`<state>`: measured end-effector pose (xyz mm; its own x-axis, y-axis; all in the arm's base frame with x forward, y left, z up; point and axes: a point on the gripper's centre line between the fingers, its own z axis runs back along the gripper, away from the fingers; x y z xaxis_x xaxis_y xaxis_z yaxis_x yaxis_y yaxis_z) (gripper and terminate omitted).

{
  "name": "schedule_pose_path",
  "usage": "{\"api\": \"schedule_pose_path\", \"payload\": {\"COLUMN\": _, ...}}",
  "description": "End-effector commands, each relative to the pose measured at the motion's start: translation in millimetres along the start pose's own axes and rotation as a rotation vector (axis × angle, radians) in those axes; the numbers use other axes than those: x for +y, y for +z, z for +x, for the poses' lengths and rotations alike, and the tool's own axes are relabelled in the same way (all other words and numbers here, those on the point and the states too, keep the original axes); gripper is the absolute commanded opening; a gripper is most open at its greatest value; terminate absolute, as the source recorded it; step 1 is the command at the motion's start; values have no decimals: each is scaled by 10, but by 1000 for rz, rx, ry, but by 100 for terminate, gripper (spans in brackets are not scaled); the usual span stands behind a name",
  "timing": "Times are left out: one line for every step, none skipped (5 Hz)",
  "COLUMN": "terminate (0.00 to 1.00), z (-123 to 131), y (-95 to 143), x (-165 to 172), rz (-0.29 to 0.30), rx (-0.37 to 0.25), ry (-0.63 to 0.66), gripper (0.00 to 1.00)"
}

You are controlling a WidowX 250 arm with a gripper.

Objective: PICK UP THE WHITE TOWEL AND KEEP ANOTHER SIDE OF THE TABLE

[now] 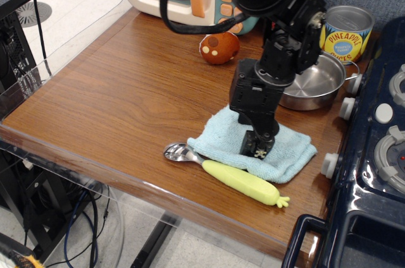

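My gripper presses down into the towel; I cannot tell whether its jaws pinch the cloth. The towel lies on the table, touching the spoon, just before the pot.

On the table, the white towel lies just behind the spoon, the steel pot farther back, the brown ball back-left.
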<state>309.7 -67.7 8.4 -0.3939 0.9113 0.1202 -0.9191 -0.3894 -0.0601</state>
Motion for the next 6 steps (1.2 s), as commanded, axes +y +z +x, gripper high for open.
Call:
{"api": "schedule_pose_path", "payload": {"terminate": 0, "z": -77, "y": 162, "x": -9, "rz": -16, "rx": 37, "ry": -33, "gripper": 100}}
{"api": "schedule_pose_path", "payload": {"terminate": 0, "z": -96, "y": 246, "x": -63, "rz": -27, "rx": 55, "ry": -31, "gripper": 100}}
{"api": "schedule_pose_path", "payload": {"terminate": 0, "z": -92, "y": 312, "x": -64, "rz": -38, "rx": 64, "ry": -35, "gripper": 100}}
{"api": "schedule_pose_path", "payload": {"terminate": 0, "z": 41, "y": 503, "x": -68, "rz": -65, "rx": 89, "ry": -15, "gripper": 100}}
{"api": "schedule_pose_path", "payload": {"terminate": 0, "z": 199, "y": 747, "x": -90, "rz": -107, "rx": 127, "ry": 11, "gripper": 100}}
{"api": "schedule_pose_path", "payload": {"terminate": 0, "z": 347, "y": 941, "x": -102, "rz": -140, "rx": 142, "ry": 24, "gripper": 100}}
